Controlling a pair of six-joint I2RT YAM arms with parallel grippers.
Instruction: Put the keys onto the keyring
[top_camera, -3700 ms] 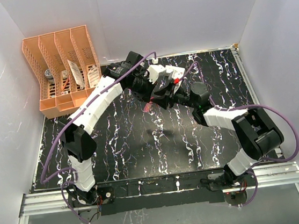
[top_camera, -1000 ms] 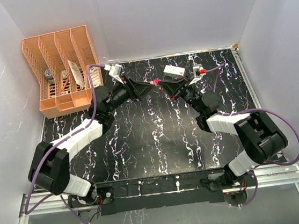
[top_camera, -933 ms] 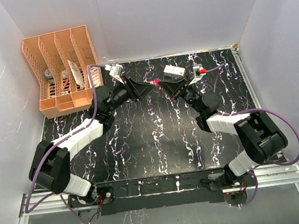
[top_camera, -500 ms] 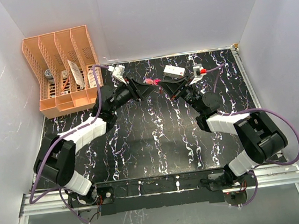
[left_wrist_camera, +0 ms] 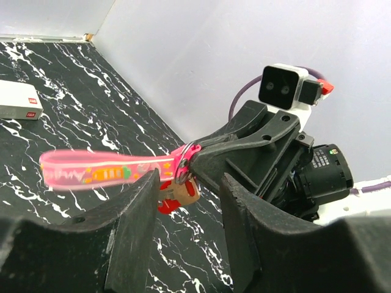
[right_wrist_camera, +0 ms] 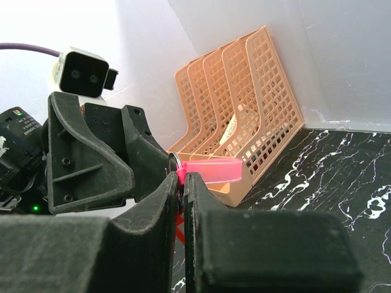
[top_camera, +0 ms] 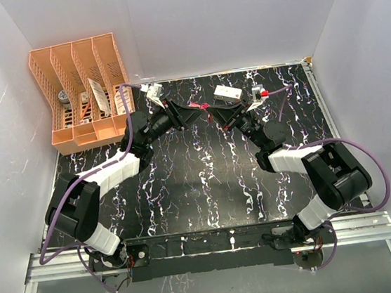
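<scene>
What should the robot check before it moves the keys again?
1. right gripper shut on the keyring: ok.
2. red key and pale key hanging at the ring: ok. Whether they are fully threaded on: cannot tell.
3. left gripper jaws apart on either side of the keys: ok.
4. pink tag sticking out sideways, clear of the tabletop: ok.
5. white box lying away from both grippers: ok.
</scene>
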